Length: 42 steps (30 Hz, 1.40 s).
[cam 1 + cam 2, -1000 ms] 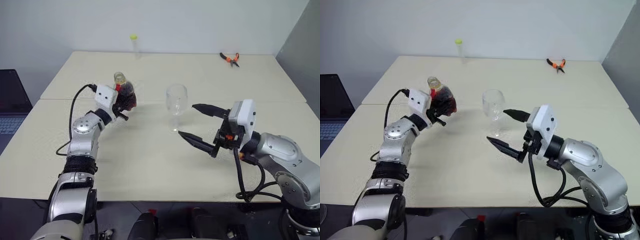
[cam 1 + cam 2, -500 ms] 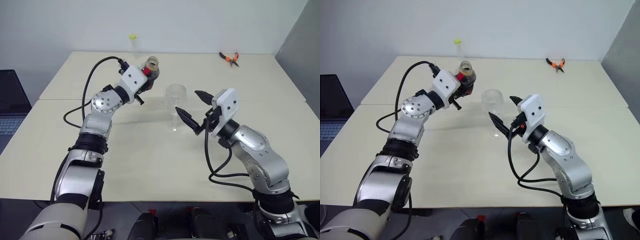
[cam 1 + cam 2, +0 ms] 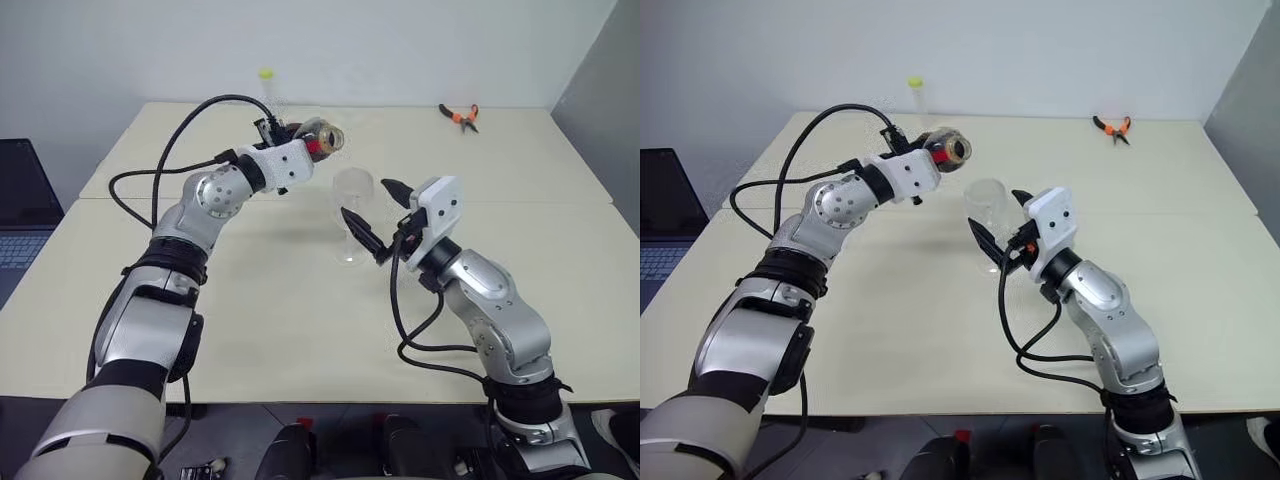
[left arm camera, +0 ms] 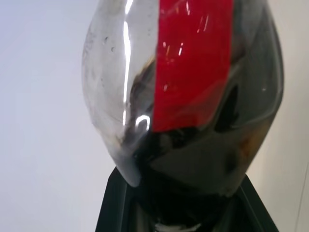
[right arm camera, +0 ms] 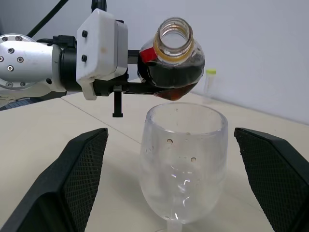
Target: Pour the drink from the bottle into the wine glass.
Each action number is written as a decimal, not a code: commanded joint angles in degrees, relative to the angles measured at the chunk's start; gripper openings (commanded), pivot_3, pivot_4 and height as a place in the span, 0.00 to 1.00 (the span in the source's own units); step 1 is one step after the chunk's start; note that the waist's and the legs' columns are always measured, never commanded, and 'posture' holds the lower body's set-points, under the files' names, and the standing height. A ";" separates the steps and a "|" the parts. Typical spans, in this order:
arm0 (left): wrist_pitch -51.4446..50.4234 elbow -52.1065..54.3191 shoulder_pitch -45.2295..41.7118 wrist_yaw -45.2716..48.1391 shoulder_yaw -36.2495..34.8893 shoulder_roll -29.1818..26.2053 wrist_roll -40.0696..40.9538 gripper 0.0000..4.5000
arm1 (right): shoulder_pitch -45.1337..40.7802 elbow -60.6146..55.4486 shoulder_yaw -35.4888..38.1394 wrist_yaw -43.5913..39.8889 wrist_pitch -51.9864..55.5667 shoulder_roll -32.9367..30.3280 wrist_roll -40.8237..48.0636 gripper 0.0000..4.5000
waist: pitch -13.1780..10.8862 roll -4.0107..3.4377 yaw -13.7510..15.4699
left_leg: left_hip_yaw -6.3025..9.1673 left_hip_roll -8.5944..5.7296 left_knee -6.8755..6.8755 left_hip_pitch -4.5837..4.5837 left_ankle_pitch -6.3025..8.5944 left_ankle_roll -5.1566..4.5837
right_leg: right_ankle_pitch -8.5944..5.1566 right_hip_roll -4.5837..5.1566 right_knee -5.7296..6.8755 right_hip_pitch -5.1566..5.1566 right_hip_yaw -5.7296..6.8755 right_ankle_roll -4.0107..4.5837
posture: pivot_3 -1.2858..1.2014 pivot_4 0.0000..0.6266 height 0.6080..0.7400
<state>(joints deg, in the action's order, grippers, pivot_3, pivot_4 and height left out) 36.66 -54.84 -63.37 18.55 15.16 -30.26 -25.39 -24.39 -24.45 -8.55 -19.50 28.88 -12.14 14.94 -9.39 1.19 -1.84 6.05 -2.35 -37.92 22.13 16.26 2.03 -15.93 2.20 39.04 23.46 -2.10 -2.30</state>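
Your left gripper (image 3: 306, 152) clamps the tipped bottle (image 3: 322, 139) at eleven o'clock above the wine glass (image 3: 352, 205); your right gripper (image 5: 174, 181) spreads wide around it.

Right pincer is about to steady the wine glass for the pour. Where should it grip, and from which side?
Grip the bowl of the wine glass at its widest part, from the robot's side. The open right pincer already flanks it, and the glass stands upright under the tilted bottle.
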 commanded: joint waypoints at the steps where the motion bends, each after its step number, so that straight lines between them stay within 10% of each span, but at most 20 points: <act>1: 3.32 -0.43 -3.79 -4.33 1.26 -1.51 -3.21 0.16 | -1.18 -1.01 -0.38 0.59 -1.29 0.96 -0.79 1.00 | 0.00 0.00 -0.01 | 0.00 0.00 0.00 0.00 0.00 0.00 | 0.00 -0.01 0.01 0.01 0.01 0.00 | 0.52 0.24 1.00; 42: 6.03 -6.32 -11.56 -21.37 9.94 -4.50 -17.75 0.15 | -2.27 -0.89 -2.25 2.16 1.62 3.46 -3.24 1.00 | 0.00 0.00 -0.20 | -0.05 -0.09 -0.18 0.69 -0.03 0.01 | 0.00 -0.01 0.45 0.78 -0.02 0.00 | 0.52 0.24 1.00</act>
<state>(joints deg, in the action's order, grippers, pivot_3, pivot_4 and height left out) 42.56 -61.44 -72.33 -1.10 25.62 -33.71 -43.40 -25.47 -24.19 -10.79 -17.41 30.65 -8.97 11.97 -9.39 1.19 -2.03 6.00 -2.44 -38.10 22.82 16.23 2.05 -15.93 2.19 39.49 24.25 -2.12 -2.30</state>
